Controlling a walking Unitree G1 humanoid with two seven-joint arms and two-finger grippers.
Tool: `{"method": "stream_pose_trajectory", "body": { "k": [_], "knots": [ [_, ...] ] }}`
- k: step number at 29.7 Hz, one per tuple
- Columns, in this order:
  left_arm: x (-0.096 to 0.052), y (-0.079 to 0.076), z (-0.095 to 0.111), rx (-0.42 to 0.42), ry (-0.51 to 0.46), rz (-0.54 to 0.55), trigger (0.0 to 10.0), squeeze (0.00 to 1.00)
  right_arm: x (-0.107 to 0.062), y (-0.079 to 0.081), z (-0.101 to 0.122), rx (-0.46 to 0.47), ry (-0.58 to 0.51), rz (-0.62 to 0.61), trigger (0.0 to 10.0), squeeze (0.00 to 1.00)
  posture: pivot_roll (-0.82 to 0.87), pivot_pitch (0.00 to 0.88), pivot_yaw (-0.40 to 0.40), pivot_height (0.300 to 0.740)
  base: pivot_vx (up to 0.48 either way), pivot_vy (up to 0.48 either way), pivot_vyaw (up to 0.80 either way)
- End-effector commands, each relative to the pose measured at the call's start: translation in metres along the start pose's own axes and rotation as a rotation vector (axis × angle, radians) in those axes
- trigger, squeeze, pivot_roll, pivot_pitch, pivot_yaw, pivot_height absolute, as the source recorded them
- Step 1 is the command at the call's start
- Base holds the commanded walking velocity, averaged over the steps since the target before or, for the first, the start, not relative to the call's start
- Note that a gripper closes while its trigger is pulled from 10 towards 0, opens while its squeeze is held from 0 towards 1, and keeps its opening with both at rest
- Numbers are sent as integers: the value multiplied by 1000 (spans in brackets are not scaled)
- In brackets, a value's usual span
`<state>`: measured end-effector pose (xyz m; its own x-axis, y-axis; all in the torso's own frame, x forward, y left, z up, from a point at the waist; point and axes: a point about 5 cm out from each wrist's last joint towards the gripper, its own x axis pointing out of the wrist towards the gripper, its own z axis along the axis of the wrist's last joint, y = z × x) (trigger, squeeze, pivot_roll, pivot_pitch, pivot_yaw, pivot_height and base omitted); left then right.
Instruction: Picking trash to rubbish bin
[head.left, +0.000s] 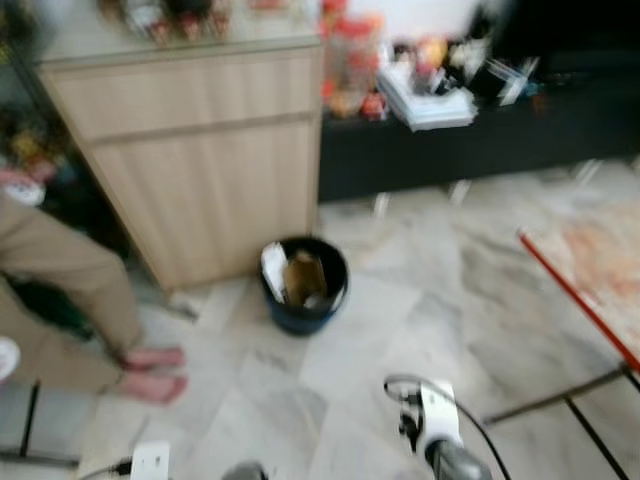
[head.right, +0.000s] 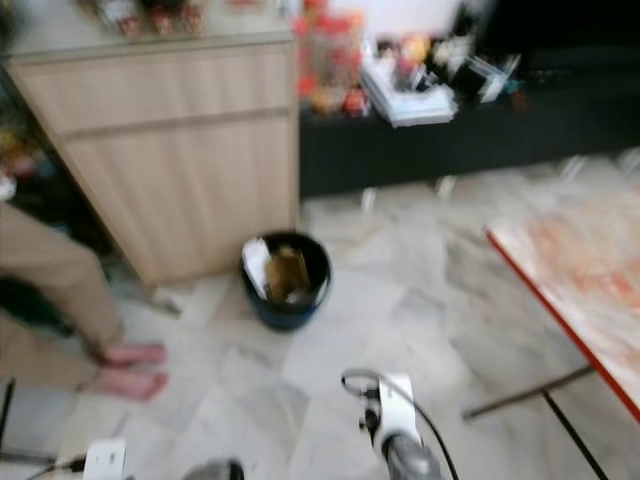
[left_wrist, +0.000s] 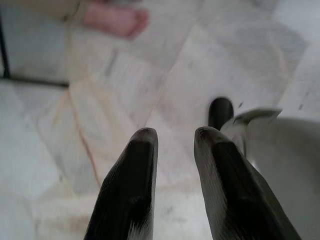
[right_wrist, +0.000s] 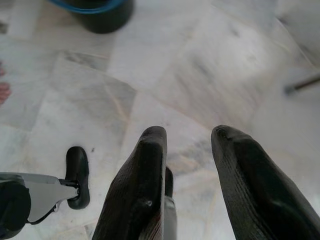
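Marble floor (head.left: 480, 300) carries a dark rubbish bin (head.left: 304, 283) at the foot of a wooden cabinet (head.left: 200, 150), with trash (head.left: 303, 277) already inside. Both the left gripper (left_wrist: 172, 137) and right gripper (right_wrist: 190, 135) hang over bare tiles, fingers parted and grasping nothing. A person's feet (head.left: 152, 372) rest nearby.

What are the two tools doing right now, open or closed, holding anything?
Left tool: open, holding nothing.
Right tool: open, holding nothing.

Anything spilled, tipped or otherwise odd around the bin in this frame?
Nothing stands out. The dark round rubbish bin stands upright on the pale marble floor beside the light wooden cabinet, with paper and cardboard scraps inside. The head views are blurred.
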<state>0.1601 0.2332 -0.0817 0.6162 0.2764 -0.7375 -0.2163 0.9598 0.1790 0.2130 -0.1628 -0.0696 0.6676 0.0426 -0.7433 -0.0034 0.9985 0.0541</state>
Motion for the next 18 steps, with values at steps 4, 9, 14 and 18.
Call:
{"method": "stream_pose_trajectory", "body": {
  "k": [4,9,14,18],
  "knots": [
    [-2,1,-9,10,35,-7,10000,0,-1,1,-6,9,20,3,10000,0,115,113,-46,740,0,0,-775],
    [-2,0,-10,16,38,-10,10000,0,-1,1,-7,6,23,-1,10000,0,119,101,-44,740,0,0,-776],
    [-2,2,-9,59,49,-5,10000,0,-1,2,-7,6,23,1,10000,0,118,103,-40,740,0,0,-775],
    [-2,2,-9,63,49,-11,10000,0,-1,2,-7,6,23,1,10000,0,118,103,-40,740,0,0,-775]
  ]
}}
